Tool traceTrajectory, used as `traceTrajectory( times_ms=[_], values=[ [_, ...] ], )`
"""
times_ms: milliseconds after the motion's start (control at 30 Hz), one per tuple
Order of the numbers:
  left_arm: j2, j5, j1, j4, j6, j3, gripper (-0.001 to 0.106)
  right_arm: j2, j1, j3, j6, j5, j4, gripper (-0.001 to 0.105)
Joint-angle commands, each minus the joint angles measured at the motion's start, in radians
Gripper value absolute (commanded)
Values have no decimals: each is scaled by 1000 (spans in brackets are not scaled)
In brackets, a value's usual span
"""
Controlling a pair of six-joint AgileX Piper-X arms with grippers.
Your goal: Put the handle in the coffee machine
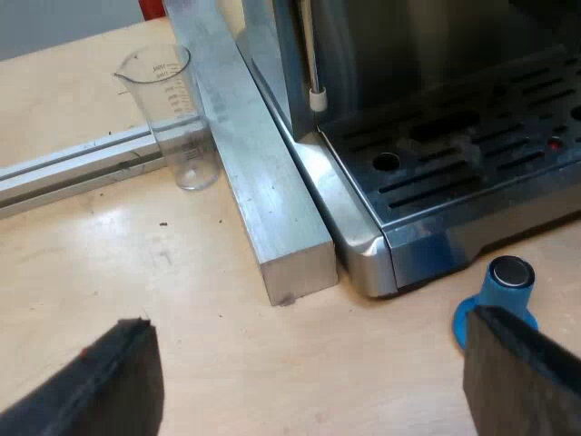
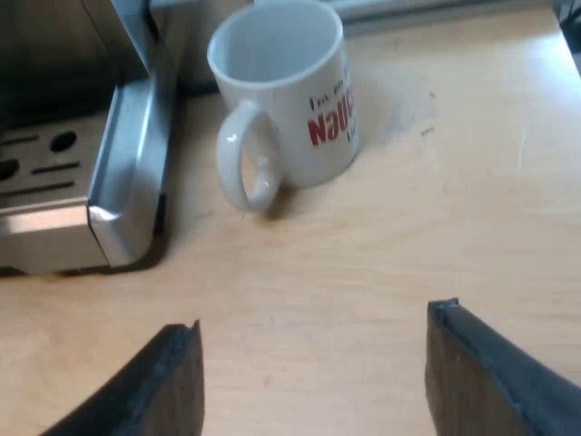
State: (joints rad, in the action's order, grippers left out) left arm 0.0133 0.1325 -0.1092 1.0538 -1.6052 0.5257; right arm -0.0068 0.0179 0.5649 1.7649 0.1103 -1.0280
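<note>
The espresso machine's steel drip tray (image 1: 472, 163) with its slotted grate fills the space beyond my left gripper (image 1: 313, 363), which is open above the wooden table with nothing between its fingers. A blue tamper (image 1: 501, 291) with a metal top stands on the table just before the tray, close to one left finger. My right gripper (image 2: 313, 363) is open too, over bare wood, a short way from a white mug (image 2: 290, 95) with red lettering. A corner of the machine's tray (image 2: 109, 209) lies beside the mug's handle.
An empty measuring glass (image 1: 172, 113) stands by a thick aluminium bar (image 1: 259, 195) that lies against the machine's side. A flat aluminium rail (image 1: 73, 168) runs across the table behind the glass. A thin steam wand with a white tip (image 1: 315, 95) hangs over the tray's corner.
</note>
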Motion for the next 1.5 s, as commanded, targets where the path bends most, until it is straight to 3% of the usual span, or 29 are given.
traceTrajectory(
  times_ms=[33, 167, 1500],
  values=[
    [139, -9, -10, -3, -13, 5, 70, -44, -3, -8, 3, 6, 4, 55],
    [139, -9, -10, -3, -13, 5, 70, -44, -3, -42, 1, 6, 6, 55],
    [139, -2, -10, -4, -13, 5, 70, -44, -3, -42, -20, -1, 6, 55]
  ],
)
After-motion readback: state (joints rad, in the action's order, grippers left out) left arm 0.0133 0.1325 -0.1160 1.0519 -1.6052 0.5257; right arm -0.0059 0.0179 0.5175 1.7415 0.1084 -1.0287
